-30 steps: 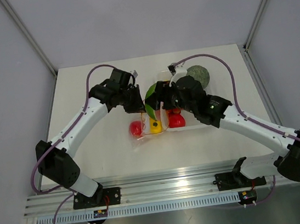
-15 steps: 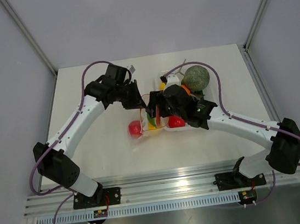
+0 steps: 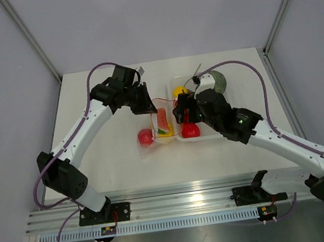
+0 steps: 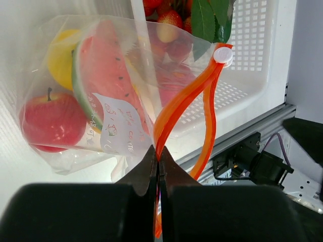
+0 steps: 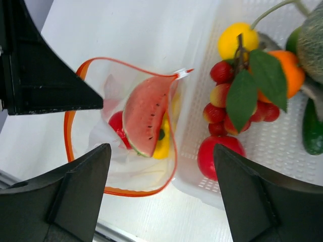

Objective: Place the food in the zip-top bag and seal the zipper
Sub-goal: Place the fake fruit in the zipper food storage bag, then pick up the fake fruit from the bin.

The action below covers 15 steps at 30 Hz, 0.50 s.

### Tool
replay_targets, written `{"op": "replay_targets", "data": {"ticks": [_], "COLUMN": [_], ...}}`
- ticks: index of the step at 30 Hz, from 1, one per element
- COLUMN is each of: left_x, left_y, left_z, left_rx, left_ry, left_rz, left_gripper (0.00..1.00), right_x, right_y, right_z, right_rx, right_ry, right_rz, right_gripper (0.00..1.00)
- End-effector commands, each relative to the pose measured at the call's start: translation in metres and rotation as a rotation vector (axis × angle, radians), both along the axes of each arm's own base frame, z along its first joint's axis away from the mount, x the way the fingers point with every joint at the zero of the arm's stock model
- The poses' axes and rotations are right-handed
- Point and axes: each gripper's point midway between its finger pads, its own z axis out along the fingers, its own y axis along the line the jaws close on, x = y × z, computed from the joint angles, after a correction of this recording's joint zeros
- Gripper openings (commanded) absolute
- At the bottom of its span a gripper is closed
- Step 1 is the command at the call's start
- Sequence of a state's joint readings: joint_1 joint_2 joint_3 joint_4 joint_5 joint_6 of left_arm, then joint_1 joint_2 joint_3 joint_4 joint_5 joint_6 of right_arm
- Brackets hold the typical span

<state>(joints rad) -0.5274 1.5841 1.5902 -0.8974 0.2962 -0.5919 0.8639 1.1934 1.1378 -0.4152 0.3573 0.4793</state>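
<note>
The clear zip-top bag (image 3: 156,135) lies left of the white tray. It holds a red apple (image 4: 50,123), a yellow bell pepper (image 4: 60,55) and a watermelon slice (image 4: 101,85). Its orange zipper (image 4: 176,108) stands open in a loop, with the white slider (image 4: 222,54) at the far end. My left gripper (image 4: 159,159) is shut on the zipper strip and holds the mouth up. My right gripper (image 5: 161,147) is open and empty above the bag's mouth and the tray's edge. In the tray lie a red apple (image 5: 217,156), red berries (image 5: 219,108) with leaves, a lemon (image 5: 237,38) and an orange (image 5: 292,75).
The white tray (image 3: 212,135) sits at the table's middle right, touching the bag. A green melon (image 3: 216,81) and a dark green piece (image 5: 312,131) lie at its far right. My left gripper's black body (image 5: 45,85) shows beside the bag's mouth.
My right gripper came over the bag's mouth with the watermelon slice, let it go into the bag, and has drawn back to the right, open. My left gripper stays on the zipper.
</note>
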Motion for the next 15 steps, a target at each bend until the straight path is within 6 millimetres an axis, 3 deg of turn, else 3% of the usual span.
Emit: {"op": "replay_targets", "data": {"ticks": [1,4,5,6,10,15], "left_x": [0.008,0.007,0.007,0.007,0.006,0.005], "left_y": [0.005,0.008,0.009,0.009,0.010,0.014], "left_z": [0.025,0.025,0.022,0.021,0.018,0.017], "left_rx": [-0.021,-0.013,-0.010,-0.010,-0.013,0.000], "left_ry": [-0.076,-0.083,-0.078,-0.074,-0.063,-0.067], "left_rz": [0.008,0.015,0.016,0.016,0.026,0.038], "left_gripper": [0.00,0.00,0.00,0.00,0.00,0.00], "right_x": [0.007,0.016,0.016,0.024,0.017,0.016], "right_y": [-0.037,-0.050,-0.052,-0.060,-0.034,-0.027], "right_z": [0.000,-0.031,-0.051,-0.060,-0.102,-0.143], "right_rx": [-0.009,0.070,0.077,0.099,0.093,0.083], "right_ry": [-0.003,0.115,0.169,0.200,0.349,0.425], "right_rz": [-0.113,-0.095,-0.076,-0.080,0.054,0.073], "right_gripper": [0.88,0.87,0.93,0.95,1.00,0.99]}}
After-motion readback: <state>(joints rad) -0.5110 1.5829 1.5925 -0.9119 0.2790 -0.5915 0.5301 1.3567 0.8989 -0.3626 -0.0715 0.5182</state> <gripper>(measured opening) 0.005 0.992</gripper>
